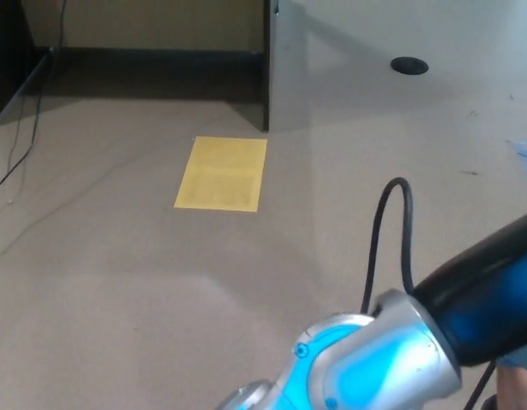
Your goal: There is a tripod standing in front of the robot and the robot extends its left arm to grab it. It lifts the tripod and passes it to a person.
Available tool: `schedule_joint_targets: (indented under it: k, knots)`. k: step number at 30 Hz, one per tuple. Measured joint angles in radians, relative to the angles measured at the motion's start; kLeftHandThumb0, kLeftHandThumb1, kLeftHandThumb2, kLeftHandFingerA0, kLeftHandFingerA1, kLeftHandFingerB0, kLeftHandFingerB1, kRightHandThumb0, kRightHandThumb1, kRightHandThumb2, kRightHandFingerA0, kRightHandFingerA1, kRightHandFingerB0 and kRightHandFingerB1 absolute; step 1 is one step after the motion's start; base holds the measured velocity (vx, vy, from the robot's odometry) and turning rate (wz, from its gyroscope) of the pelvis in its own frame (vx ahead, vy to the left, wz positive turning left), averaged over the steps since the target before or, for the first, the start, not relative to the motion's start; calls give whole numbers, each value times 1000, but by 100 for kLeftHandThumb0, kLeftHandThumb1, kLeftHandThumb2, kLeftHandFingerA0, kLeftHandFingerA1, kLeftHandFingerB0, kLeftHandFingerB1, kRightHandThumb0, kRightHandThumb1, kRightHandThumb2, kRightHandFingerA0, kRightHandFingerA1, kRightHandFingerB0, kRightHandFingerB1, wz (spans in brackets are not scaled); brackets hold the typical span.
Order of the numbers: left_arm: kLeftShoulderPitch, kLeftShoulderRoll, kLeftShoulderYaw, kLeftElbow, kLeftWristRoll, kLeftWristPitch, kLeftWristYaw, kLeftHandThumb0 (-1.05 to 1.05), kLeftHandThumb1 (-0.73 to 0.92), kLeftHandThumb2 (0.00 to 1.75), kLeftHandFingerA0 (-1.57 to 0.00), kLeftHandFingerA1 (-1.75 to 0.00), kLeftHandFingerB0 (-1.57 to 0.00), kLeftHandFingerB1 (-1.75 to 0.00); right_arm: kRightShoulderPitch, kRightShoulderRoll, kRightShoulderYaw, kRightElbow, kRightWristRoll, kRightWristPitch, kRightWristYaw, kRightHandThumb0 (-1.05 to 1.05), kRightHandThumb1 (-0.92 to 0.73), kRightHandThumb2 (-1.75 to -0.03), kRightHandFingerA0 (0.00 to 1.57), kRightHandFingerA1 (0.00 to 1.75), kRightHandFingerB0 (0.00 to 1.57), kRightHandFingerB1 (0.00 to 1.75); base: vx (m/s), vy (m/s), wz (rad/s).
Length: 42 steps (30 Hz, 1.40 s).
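Head view mostly shows the left arm, silver and black, filling the 5 o'clock corner; its hand is cut off, so can't tell what the fingers are doing. Tripod isn't visible. Yellow paper lies on the floor around 11 o'clock, with a dark cabinet also at 11 o'clock.

Floor: matt beige carpet, fine-textured. Sheet: yellow paper, flat, matt. Left arm: silver metal joint, smooth, satin sheen; forearm shell, glossy black plastic. Cable: black, smooth rubbery. Partition: smooth dark panel.
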Motion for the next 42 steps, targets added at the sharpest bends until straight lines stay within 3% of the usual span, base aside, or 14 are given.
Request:
schedule_joint_targets:
  k: [5,6,7,8,9,12,13,14,33,34,35,38,41,42]
  knots:
    - [10,7,21,-6,-28,4,-4,-33,90,63,-53,-129,-58,-82,-6,2,5,6,-1,1,-1,-60,-69,-69,56,41,45,38,0,0,0]
    - [9,10,22,-13,-28,10,-5,-28,71,109,-66,-96,-58,-78,-7,2,5,6,-1,1,-1,-60,-69,-69,56,41,45,38,0,0,0]
    - [8,17,24,-22,-28,15,-7,-38,92,64,-54,-117,-54,-80,-8,2,6,6,-2,1,-2,-60,-69,-69,56,41,45,38,0,0,0]
    - [6,25,27,-31,-28,20,-11,-42,74,106,-65,-94,-59,-80,-9,2,7,6,-2,1,-2,-60,-69,-69,56,41,45,38,0,0,0]
    - [2,36,29,-40,-28,29,-15,-48,91,65,-60,-107,-58,-79,-9,2,9,6,-2,1,-2,-60,-69,-69,56,41,45,38,0,0,0]
    - [-12,59,42,-68,-32,73,-30,-52,89,66,-64,-102,-60,-77,-9,2,13,5,-2,2,-2,-60,-69,-69,56,41,45,38,0,0,0]
    - [-17,72,47,-76,-33,90,-35,-71,43,80,0,-7,0,-8,-9,3,14,5,-2,2,-2,-51,-69,-61,58,38,54,37,0,0,0]
    - [-21,87,51,-83,-33,104,-40,-73,45,79,0,-4,0,-3,-9,8,-3,11,6,1,1,-46,-68,-62,70,45,54,39,0,0,0]
    - [78,316,270,-75,-97,176,-141,-71,44,82,0,0,0,-1,3,33,-34,-6,19,-39,4,-43,-71,-62,64,41,52,38,0,0,0]
    - [94,331,301,-75,-109,176,-149,-71,44,81,0,-1,0,0,3,32,-34,-7,18,-39,4,-44,-71,-62,65,42,52,38,0,0,0]
    - [113,348,334,-74,-123,176,-159,-77,42,55,0,0,0,0,3,32,-33,-7,18,-40,4,-44,-71,-62,66,42,51,38,0,0,0]
    - [183,390,430,-64,-163,172,-189,-79,45,55,0,-1,0,0,3,31,-31,-8,16,-41,4,-43,-71,-61,66,43,51,38,0,0,0]
    - [247,448,509,-49,-186,150,-218,-74,44,80,0,-7,0,0,1,28,-31,-8,16,-41,5,-44,-71,-62,67,43,52,38,0,0,0]
    - [283,478,546,-39,-196,133,-233,-74,44,80,0,-7,0,0,0,26,-32,-8,16,-41,5,-44,-71,-62,67,43,52,38,0,0,0]
